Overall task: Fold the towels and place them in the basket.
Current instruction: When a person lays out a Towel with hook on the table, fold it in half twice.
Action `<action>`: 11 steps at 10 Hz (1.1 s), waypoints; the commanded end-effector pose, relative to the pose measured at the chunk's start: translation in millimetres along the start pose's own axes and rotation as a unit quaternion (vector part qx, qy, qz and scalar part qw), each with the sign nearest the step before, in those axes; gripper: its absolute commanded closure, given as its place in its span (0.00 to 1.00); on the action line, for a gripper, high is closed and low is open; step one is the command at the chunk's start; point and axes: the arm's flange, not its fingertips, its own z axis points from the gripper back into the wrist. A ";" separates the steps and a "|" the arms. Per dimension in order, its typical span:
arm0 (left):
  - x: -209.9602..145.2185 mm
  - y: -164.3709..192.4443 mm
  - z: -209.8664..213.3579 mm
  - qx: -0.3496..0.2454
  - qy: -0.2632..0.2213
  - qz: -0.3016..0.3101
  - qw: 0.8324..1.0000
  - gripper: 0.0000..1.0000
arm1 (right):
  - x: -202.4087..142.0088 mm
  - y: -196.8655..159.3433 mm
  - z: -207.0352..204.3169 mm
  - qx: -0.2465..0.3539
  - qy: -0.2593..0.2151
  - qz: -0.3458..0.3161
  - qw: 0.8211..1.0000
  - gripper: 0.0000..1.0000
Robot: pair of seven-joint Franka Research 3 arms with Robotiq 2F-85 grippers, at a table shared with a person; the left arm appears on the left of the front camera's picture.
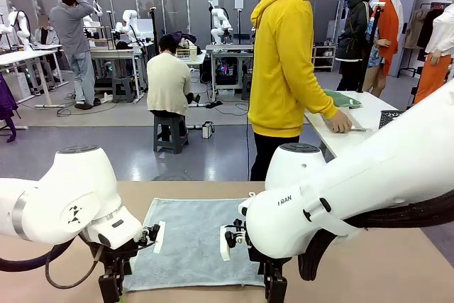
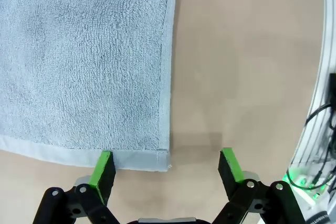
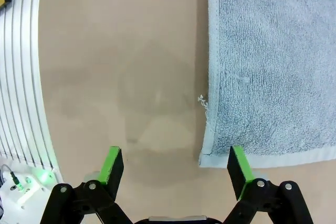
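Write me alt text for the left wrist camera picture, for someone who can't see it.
The open left gripper has its green-padded fingers on either side of the hemmed corner of a pale blue-grey towel lying flat on a tan table. The towel fills the upper left, with bare tabletop to its right.

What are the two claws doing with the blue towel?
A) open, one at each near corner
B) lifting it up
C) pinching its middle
A: the left gripper and right gripper stand open, each with a corner of the flat towel between its fingers.
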 end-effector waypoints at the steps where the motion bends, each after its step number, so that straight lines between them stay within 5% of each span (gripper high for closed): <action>1: -2.0 -2.8 -6.3 0.008 -0.006 -0.004 1.000 0.00 | 4.8 -4.7 -6.5 -0.013 0.006 -0.015 1.000 0.00; 3: -2.1 -3.2 -6.7 0.005 -0.006 -0.003 1.000 0.00 | 4.6 -7.5 -8.8 -0.018 0.005 -0.020 1.000 0.00; 5: -3.0 -4.1 -6.1 0.005 -0.002 -0.007 1.000 0.10 | 1.2 -11.2 -9.2 -0.019 0.001 -0.029 0.999 0.00; 6: -3.0 -3.8 -5.8 0.007 -0.002 -0.008 1.000 0.23 | -0.4 -15.4 -10.9 -0.018 0.005 -0.033 0.999 0.00; 7: -1.9 -4.1 -5.9 0.010 0.001 -0.011 1.000 0.49 | -0.9 -17.3 -10.9 -0.013 0.001 -0.035 0.999 0.00; 8: -1.6 -4.3 -6.3 0.010 0.003 -0.009 1.000 0.81 | -1.6 -18.0 -10.6 -0.012 -0.002 -0.036 0.999 0.34; 9: -2.2 -4.8 -6.5 0.010 0.004 -0.012 1.000 1.00 | -1.9 -18.2 -10.0 -0.013 -0.002 -0.034 0.999 0.60; 10: -2.6 -4.6 -6.7 0.011 0.005 -0.013 1.000 1.00 | -1.9 -18.6 -9.6 -0.013 -0.001 -0.033 0.999 0.93; 11: -2.0 -4.0 -6.6 0.011 0.004 -0.014 1.000 1.00 | -2.4 -19.1 -8.7 -0.011 0.000 -0.034 0.999 1.00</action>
